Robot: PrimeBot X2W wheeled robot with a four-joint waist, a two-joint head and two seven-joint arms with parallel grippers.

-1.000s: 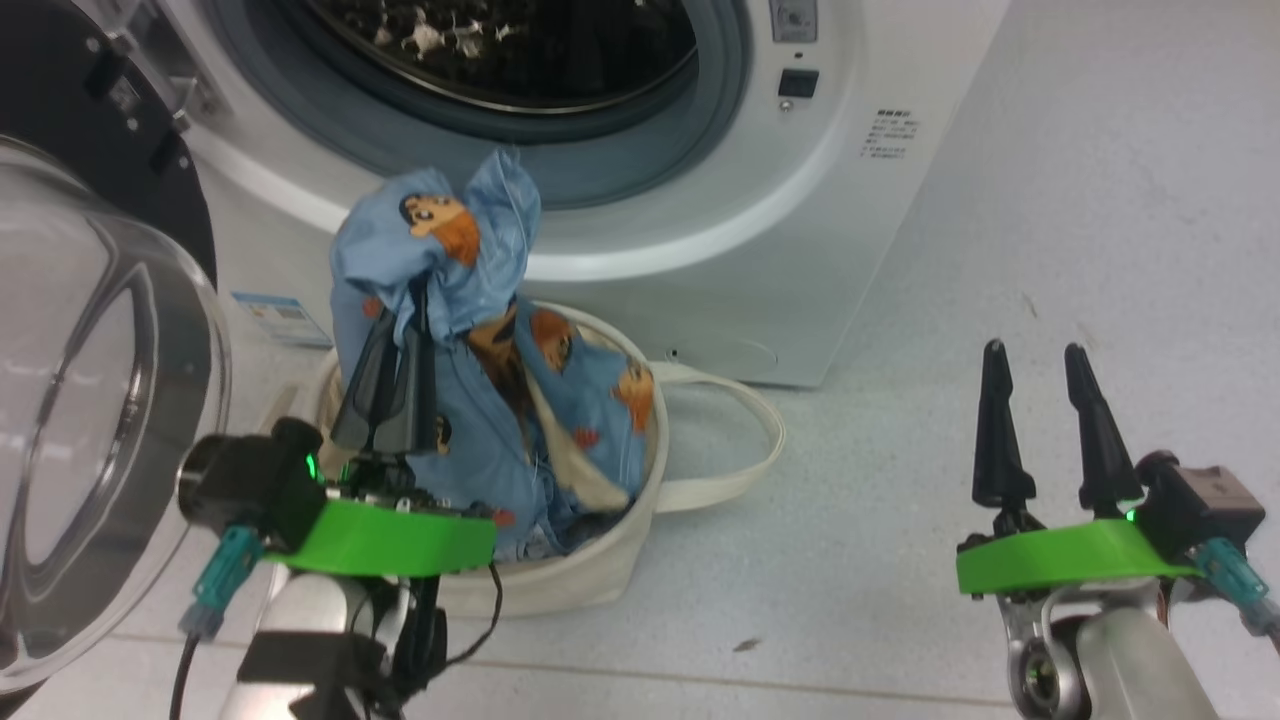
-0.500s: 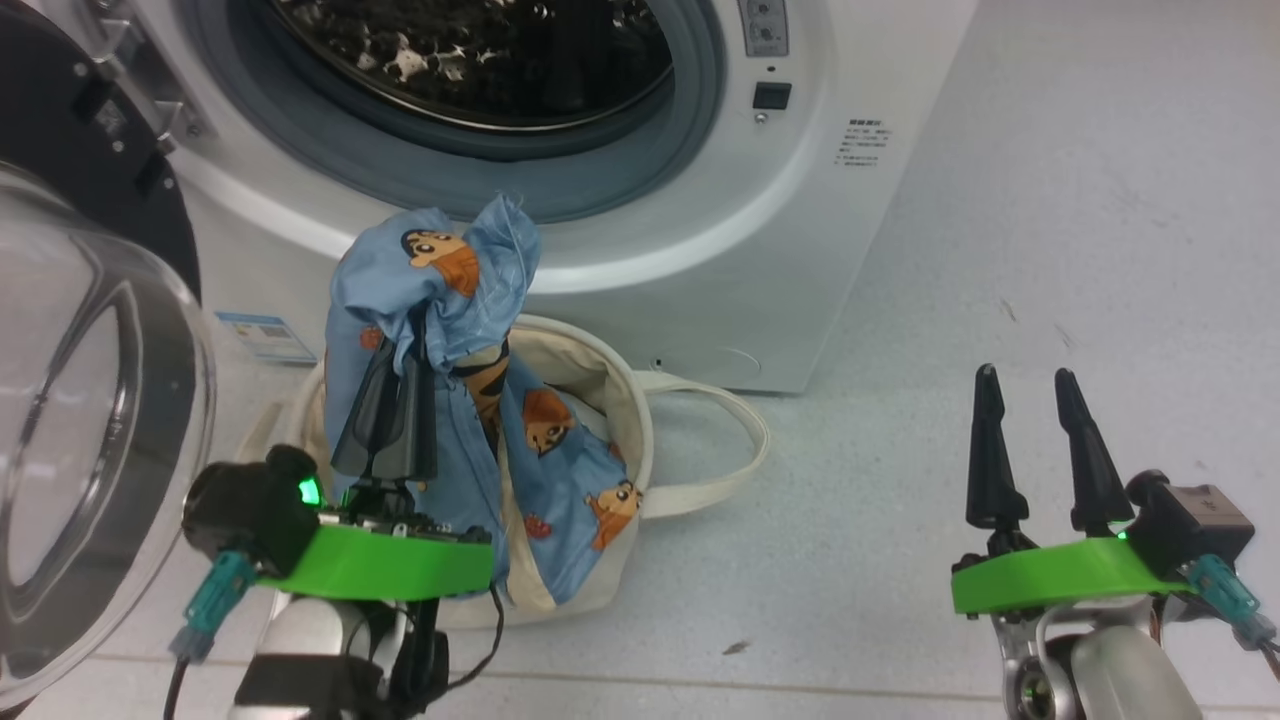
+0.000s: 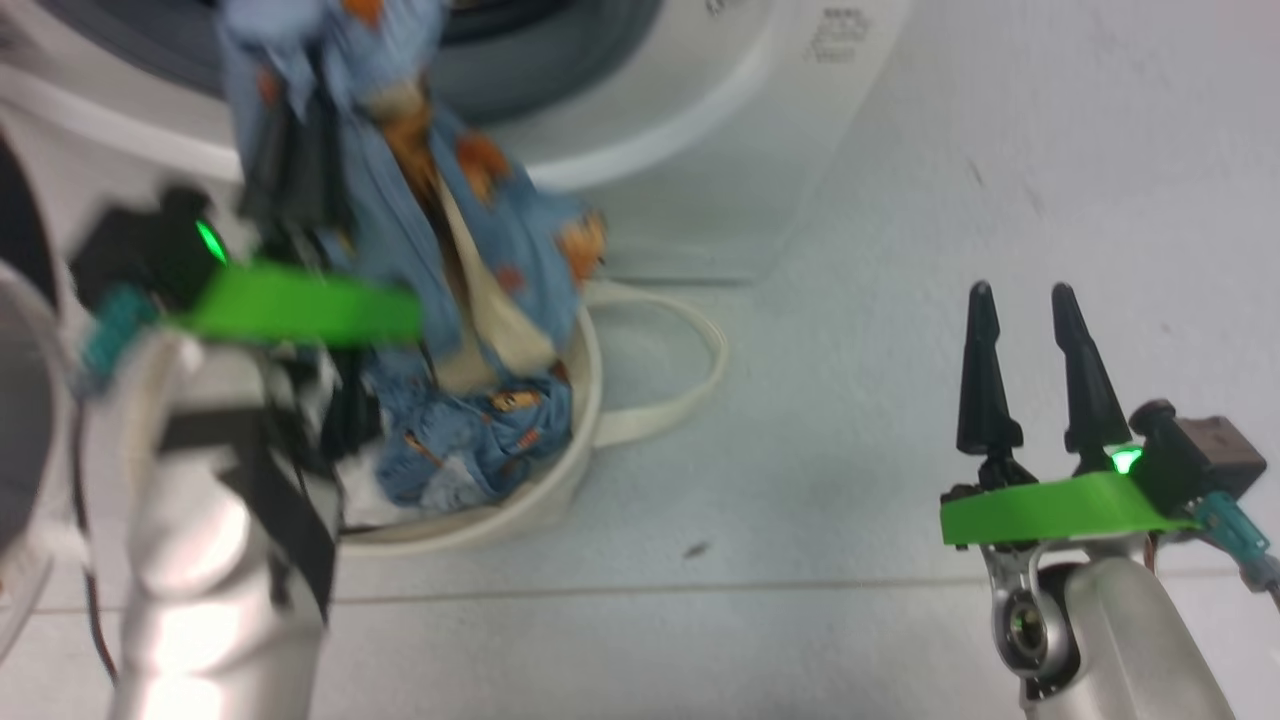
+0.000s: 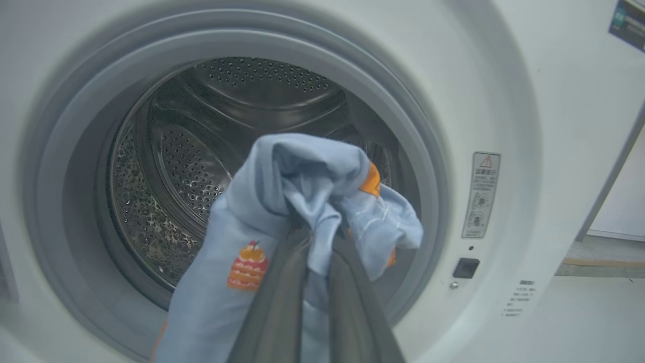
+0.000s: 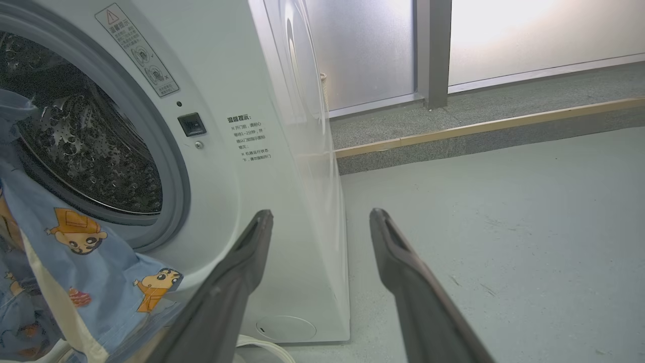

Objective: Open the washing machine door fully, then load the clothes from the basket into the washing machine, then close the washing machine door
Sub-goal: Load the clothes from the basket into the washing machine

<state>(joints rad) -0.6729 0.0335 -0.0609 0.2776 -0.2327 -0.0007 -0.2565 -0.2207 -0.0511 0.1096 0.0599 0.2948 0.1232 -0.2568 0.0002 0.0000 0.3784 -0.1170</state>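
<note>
Clothes (image 3: 500,230), clenched in my left gripper (image 4: 316,234), hang before the washing machine (image 4: 504,101) opening, tails trailing into the basket (image 3: 545,500); my right gripper (image 3: 1020,288) stands released, to the right.

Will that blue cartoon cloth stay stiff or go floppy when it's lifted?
Probably floppy: the blue garment drapes over the shut left tool and hangs down toward the basket. Likely light, since one small pinch lifts it. Its trailing end might snag on the grey gasket.
</note>
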